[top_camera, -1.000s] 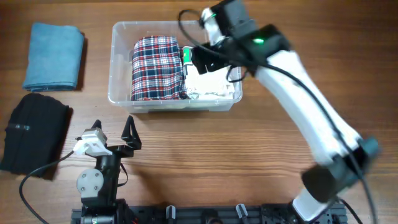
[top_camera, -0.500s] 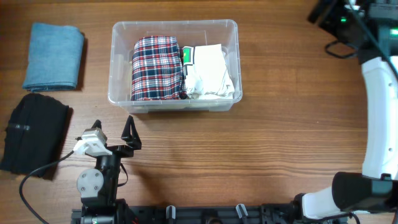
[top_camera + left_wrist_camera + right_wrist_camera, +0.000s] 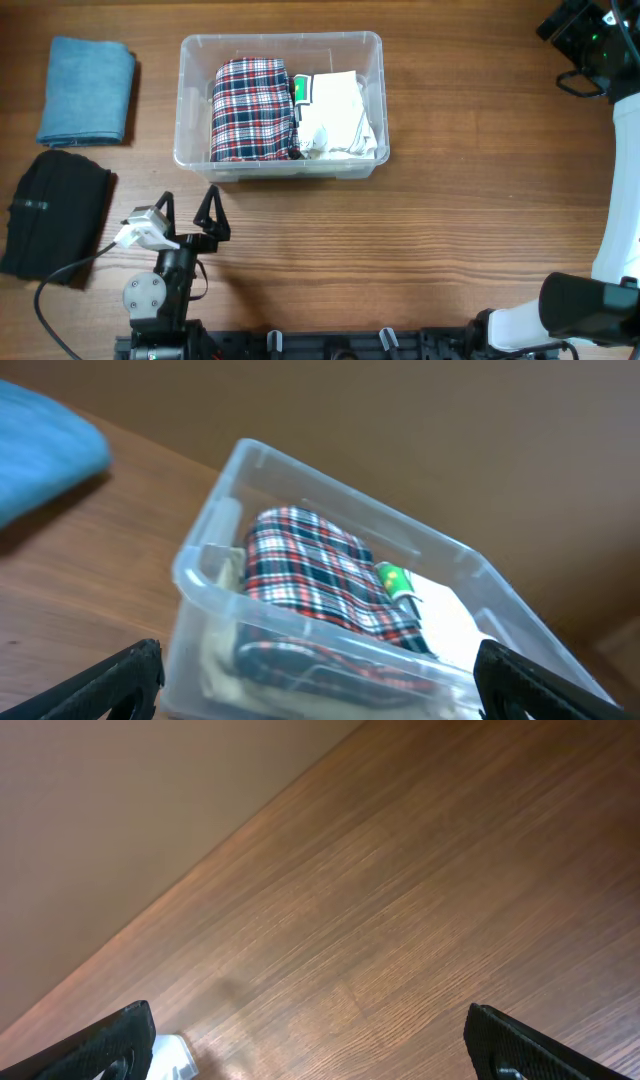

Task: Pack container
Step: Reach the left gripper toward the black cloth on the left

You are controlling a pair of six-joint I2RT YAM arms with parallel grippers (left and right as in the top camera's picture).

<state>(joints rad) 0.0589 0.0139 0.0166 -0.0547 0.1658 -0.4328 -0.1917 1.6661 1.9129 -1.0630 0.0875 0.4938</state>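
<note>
Two pieces lie unpacked at far left: blue garment (image 3: 85,90) and black garment (image 3: 55,215). Your left hand (image 3: 188,205), wide open and empty, faces the container (image 3: 280,42) at centre-back, which holds a plaid fold (image 3: 253,110) and a white fold (image 3: 335,115). Your right hand (image 3: 315,1045), far right, is likewise open and empty. Judged next: left hand fetches the black garment.

Wooden table (image 3: 450,230) seen from above. Toward twelve o'clock, a clear container (image 3: 193,150) holds a plaid garment (image 3: 253,108) and a white garment (image 3: 338,118) side by side. A blue cloth (image 3: 86,90) lies at ten o'clock, a black garment (image 3: 55,213) at nine. At seven, the left claw (image 3: 188,200) is spread wide, empty.
</note>
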